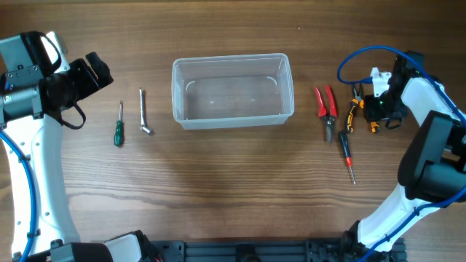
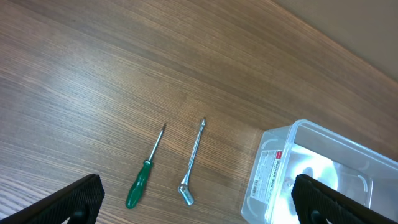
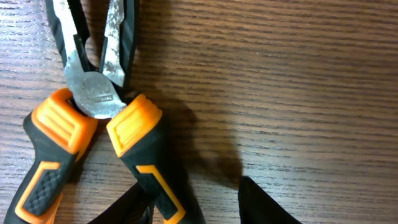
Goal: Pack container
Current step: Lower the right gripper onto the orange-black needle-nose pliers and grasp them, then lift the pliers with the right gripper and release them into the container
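Observation:
The container (image 1: 233, 122) is a clear plastic tub at the table's middle, holding nothing I can see; its corner also shows in the left wrist view (image 2: 273, 168). My left gripper (image 1: 98, 73) (image 2: 196, 208) is open and empty, above the table left of a green screwdriver (image 1: 118, 125) (image 2: 142, 180) and a silver wrench (image 1: 144, 110) (image 2: 193, 162). My right gripper (image 1: 375, 109) (image 3: 193, 205) is low at the orange-and-black pliers (image 1: 355, 115) (image 3: 93, 124). Its open fingers straddle one handle, with a gap on the right side.
Red pliers (image 1: 325, 105) and a red-and-black screwdriver (image 1: 346, 154) lie between the container and the orange pliers. A blue cable (image 1: 364, 54) loops above the right arm. The table is brown wood.

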You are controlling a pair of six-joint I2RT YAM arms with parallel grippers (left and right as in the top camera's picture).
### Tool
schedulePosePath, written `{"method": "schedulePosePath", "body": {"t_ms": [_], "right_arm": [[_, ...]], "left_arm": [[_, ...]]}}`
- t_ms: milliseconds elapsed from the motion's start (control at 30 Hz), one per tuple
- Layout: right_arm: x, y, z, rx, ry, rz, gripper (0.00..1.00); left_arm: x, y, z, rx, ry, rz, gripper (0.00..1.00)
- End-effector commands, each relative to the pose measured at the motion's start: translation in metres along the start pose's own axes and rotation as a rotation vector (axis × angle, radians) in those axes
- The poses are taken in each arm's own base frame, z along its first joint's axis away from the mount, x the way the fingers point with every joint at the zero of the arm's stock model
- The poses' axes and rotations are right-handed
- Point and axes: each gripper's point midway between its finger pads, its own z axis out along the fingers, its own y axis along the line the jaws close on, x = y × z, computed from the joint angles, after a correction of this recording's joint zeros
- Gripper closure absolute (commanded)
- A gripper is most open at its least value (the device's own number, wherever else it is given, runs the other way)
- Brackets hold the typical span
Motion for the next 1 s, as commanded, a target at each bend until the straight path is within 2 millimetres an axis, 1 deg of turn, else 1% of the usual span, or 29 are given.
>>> {"method": "schedulePosePath", "body": {"t_ms": [0, 100, 200, 267, 300, 367, 467, 533, 600, 633, 667, 700, 733, 800, 867, 900, 933, 967], "right_arm": [[0.010, 0.008, 0.013, -0.005, 0.049, -0.014, 0.61], [0.007, 0.022, 0.012, -0.017, 0.053, -0.063, 0.60], [0.008, 0.038, 0.011, -0.031, 0.073, -0.123, 0.64], [0.008, 0.041, 0.011, -0.031, 0.076, -0.129, 0.69], [0.008, 0.041, 0.011, -0.032, 0.078, -0.126, 0.69], [0.008, 0.041, 0.011, -0.031, 0.077, -0.116, 0.76], [0.006, 0.040, 0.011, -0.028, 0.071, -0.058, 0.88], [0.004, 0.041, 0.011, -0.033, 0.063, 0.001, 0.89], [-0.007, 0.043, 0.011, -0.050, 0.017, 0.119, 0.88], [-0.015, 0.050, 0.009, -0.106, -0.013, 0.193, 0.90], [-0.019, 0.057, 0.008, -0.149, -0.026, 0.225, 0.96], [-0.023, 0.065, 0.005, -0.198, -0.036, 0.257, 0.96], [-0.025, 0.066, 0.003, -0.211, -0.035, 0.285, 0.96], [-0.026, 0.066, -0.003, -0.214, -0.021, 0.363, 0.96], [-0.032, 0.063, -0.019, -0.214, -0.031, 0.408, 0.96], [-0.037, 0.061, -0.031, -0.212, -0.055, 0.406, 0.96], [-0.046, 0.060, -0.049, -0.226, -0.108, 0.402, 0.96], [-0.053, 0.060, -0.064, -0.237, -0.148, 0.399, 0.96]], "left_arm": [[-0.005, -0.002, -0.004, 0.010, -0.013, 0.015, 0.00], [-0.005, -0.002, -0.004, 0.010, -0.013, 0.015, 0.00], [-0.005, -0.002, -0.004, 0.010, -0.013, 0.015, 0.00], [-0.005, -0.002, -0.004, 0.010, -0.013, 0.015, 0.00], [-0.005, -0.002, -0.004, 0.010, -0.013, 0.015, 0.00], [-0.005, -0.002, -0.004, 0.010, -0.013, 0.015, 0.00], [-0.005, -0.002, -0.004, 0.010, -0.013, 0.015, 0.00], [-0.005, -0.002, -0.004, 0.010, -0.013, 0.015, 0.00], [-0.005, -0.002, -0.004, 0.010, -0.013, 0.015, 0.00], [-0.005, -0.002, -0.004, 0.010, -0.013, 0.015, 0.01], [-0.005, -0.002, -0.004, 0.010, -0.013, 0.015, 0.00], [-0.005, -0.002, -0.004, 0.010, -0.013, 0.015, 0.00], [-0.005, -0.002, -0.004, 0.010, -0.013, 0.015, 0.00], [-0.005, -0.002, -0.004, 0.010, -0.013, 0.015, 0.00], [-0.005, -0.002, -0.004, 0.010, -0.013, 0.015, 0.00], [-0.005, -0.002, -0.004, 0.010, -0.013, 0.015, 0.00], [-0.005, -0.002, -0.004, 0.010, -0.013, 0.015, 0.00], [-0.005, -0.002, -0.004, 0.010, -0.013, 0.015, 0.00]]}}
